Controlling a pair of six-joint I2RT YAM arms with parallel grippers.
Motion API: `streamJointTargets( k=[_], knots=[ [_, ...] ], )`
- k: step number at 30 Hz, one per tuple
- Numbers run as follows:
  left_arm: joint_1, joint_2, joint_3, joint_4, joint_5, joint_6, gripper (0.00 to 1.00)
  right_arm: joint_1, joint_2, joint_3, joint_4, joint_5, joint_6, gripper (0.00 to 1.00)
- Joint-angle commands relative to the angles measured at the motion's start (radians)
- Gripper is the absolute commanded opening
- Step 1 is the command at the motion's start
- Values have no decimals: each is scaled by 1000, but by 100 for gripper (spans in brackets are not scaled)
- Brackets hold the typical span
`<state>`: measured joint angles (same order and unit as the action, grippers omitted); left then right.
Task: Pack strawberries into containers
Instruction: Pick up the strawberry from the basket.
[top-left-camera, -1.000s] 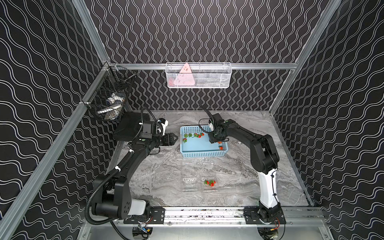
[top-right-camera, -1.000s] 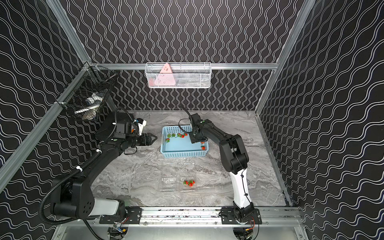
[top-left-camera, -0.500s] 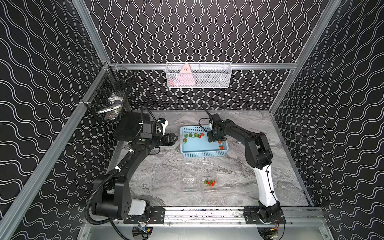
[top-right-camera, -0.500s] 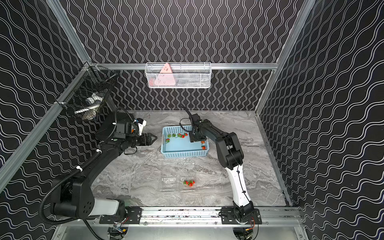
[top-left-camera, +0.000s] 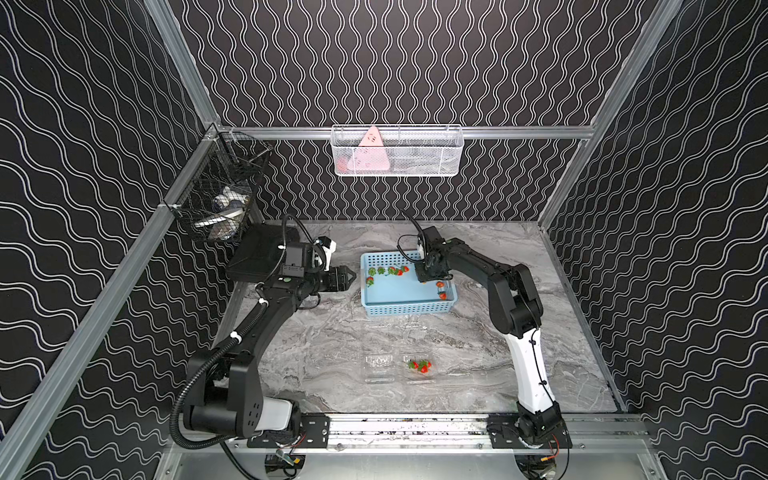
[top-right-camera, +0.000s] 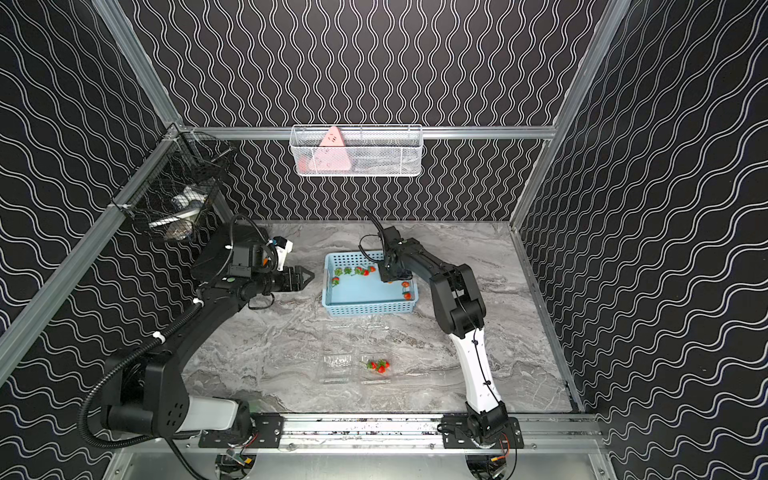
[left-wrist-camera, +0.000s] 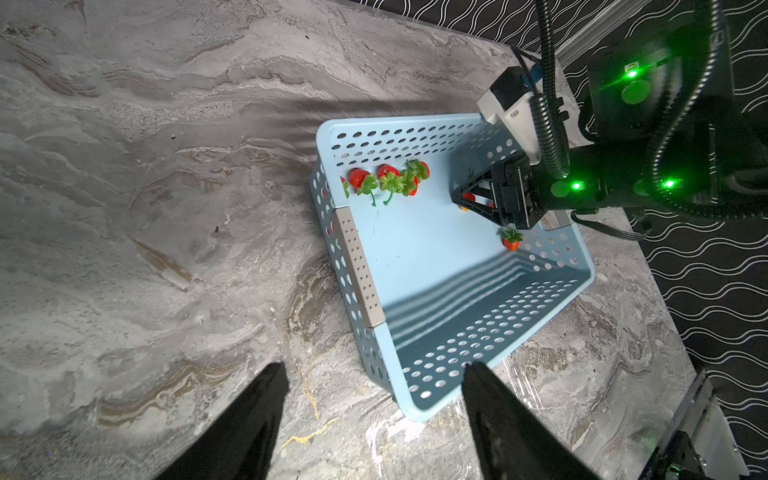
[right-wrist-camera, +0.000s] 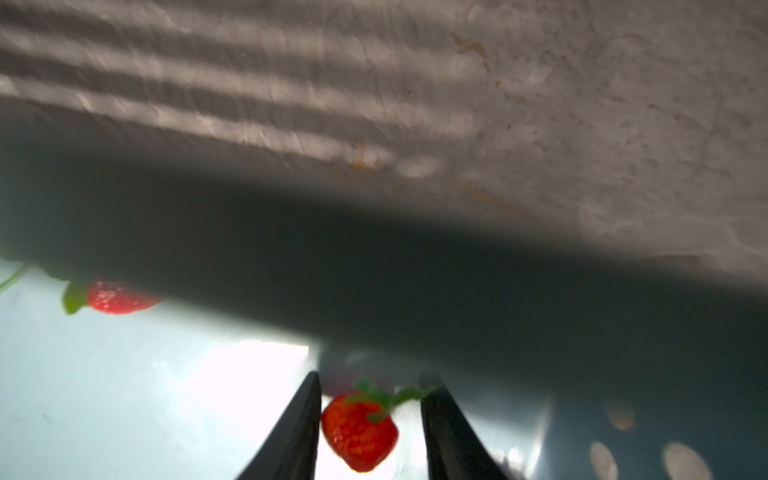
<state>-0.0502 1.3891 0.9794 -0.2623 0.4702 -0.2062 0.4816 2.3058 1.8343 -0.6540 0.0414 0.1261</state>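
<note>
Strawberry (right-wrist-camera: 357, 432): sitting between the right claw's (right-wrist-camera: 372, 376) fingers, inside the blue basket (left-wrist-camera: 478, 332).
Right claw: part open, straddling it, not clamped.
Left claw (left-wrist-camera: 374, 366): spread wide, empty, basket just ahead.

You've got the basket (top-left-camera: 405, 309) back-centre on the worktop (top-left-camera: 324, 345). Strawberries (top-left-camera: 386, 271) lie in it, along its far wall and right side. Right pincer (right-wrist-camera: 372, 376) is inside the basket, one berry (right-wrist-camera: 357, 432) between its fingers. Left pincer (top-left-camera: 349, 277) is just left of the basket. Nearer the front, side by side: left container (top-left-camera: 378, 368), and right container (top-left-camera: 419, 379) with berries in it.
</note>
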Motion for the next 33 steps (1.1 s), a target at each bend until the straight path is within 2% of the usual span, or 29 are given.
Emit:
streamJointTargets(
  k=[1,8,12,14,16,24,33],
  knots=[
    [1,-1,8,2,2,19,73,23,-15,-14,-65,40,-16,42],
    [1,-4,7,2,2,19,72,37,-30,-40,-67,65,-9,42],
    [1,-1,8,3,5,18,72,37,-31,-45,-71,66,-5,34],
    [1,-1,8,3,5,18,73,37,-35,-47,-71,66,-5,25],
    [1,-1,8,4,5,18,72,37,-38,-46,-74,67,-6,22],
    [1,-1,7,6,10,16,72,35,-95,-20,-89,78,-27,19],
    [1,-2,8,8,8,14,72,40,-233,-1,-135,41,-49,19]
  ],
)
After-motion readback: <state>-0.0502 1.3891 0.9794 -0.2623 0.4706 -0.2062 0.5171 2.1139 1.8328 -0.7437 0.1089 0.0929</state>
